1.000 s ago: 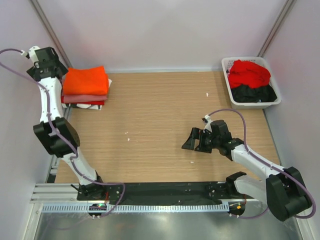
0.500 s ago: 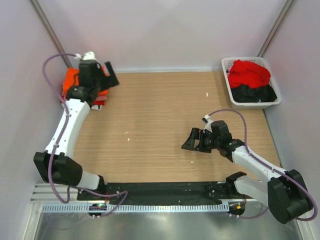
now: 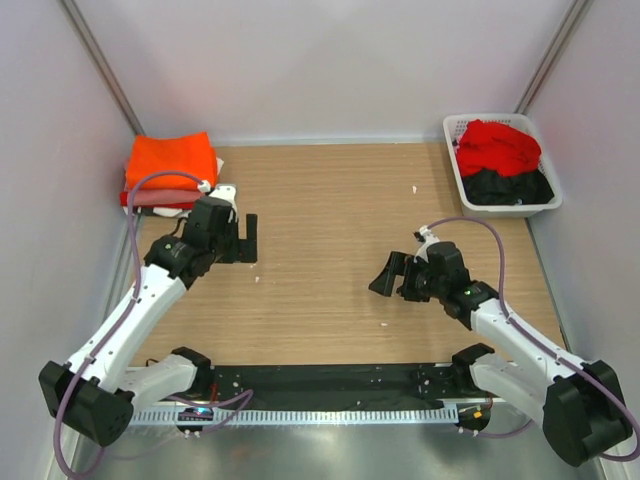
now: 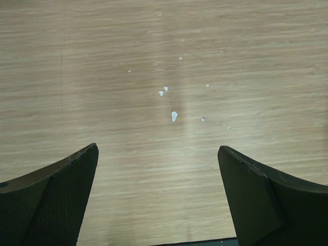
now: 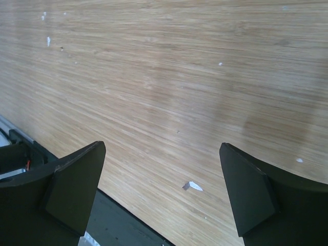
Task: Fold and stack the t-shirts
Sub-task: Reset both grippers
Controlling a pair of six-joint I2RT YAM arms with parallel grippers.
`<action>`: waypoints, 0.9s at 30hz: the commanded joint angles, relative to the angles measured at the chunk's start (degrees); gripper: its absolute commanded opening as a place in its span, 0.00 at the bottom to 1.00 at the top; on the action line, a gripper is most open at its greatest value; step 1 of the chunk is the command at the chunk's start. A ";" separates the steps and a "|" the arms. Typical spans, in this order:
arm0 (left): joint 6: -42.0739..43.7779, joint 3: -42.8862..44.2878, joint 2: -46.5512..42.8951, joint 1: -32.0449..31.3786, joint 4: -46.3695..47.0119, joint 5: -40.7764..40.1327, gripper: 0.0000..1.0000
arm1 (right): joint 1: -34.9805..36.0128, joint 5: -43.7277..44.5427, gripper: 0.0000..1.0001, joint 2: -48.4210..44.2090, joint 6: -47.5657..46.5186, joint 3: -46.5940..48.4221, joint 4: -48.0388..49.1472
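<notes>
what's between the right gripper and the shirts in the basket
Nothing visible: bare table lies between the right gripper and the basket. Only the basket's own wall rings the red t-shirt and black t-shirt, open on top.

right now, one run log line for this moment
left gripper: open, empty | right gripper: open, empty | orange t-shirt: folded, top of stack | basket: red t-shirt, black t-shirt inside

A robot lab test booth

Plain pale walls (image 3: 330, 70) close in a wood-look table (image 3: 330, 200) on three sides. At 6 o'clock a metal rail (image 3: 320, 412) holds the left arm (image 3: 125, 320) and the right arm (image 3: 510, 335). A pile of folded t-shirts (image 3: 170, 165) sits at 10 o'clock. A white basket (image 3: 510, 210) with more of them sits at 2 o'clock.
</notes>
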 commanded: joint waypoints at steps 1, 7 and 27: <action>0.75 1.42 0.35 -0.45 4.03 -2.84 1.00 | 0.37 5.74 1.00 -1.48 1.60 4.46 -2.28; 0.13 2.13 2.11 -0.45 2.54 -2.32 1.00 | 0.55 11.29 1.00 -5.35 1.61 13.07 -6.59; -0.22 2.48 5.18 -0.45 1.93 -1.27 1.00 | 0.46 31.59 1.00 -21.69 -0.85 23.10 -16.35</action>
